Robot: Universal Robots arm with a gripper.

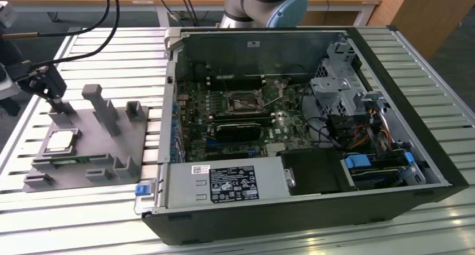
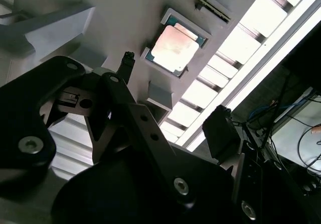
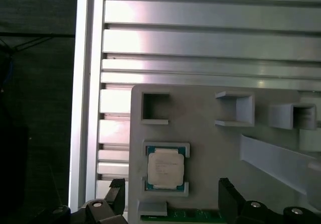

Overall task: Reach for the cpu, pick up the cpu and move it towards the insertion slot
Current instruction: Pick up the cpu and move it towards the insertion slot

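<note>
The cpu (image 1: 61, 141), a flat silvery square chip, lies in a recess of the grey fixture plate (image 1: 111, 149) at the exterior view's left, outside the computer case. My gripper (image 1: 57, 103) hangs just above and behind it, open and holding nothing. In both wrist views the cpu (image 3: 164, 168) (image 2: 174, 44) sits ahead of the gripper (image 3: 170, 188) (image 2: 173, 93), whose black fingertips (image 3: 116, 189) stand wide apart on either side of it. The insertion slot (image 1: 243, 103) is a dark square socket with a metal frame on the motherboard inside the case.
The open computer case (image 1: 386, 155) fills the middle and right of the slatted aluminium table (image 1: 97, 221). Grey posts (image 1: 100, 107) rise from the fixture plate close to the gripper. A green memory stick (image 1: 67, 161) (image 3: 195, 215) lies beside the cpu. A black heatsink block (image 1: 237, 130) sits below the slot.
</note>
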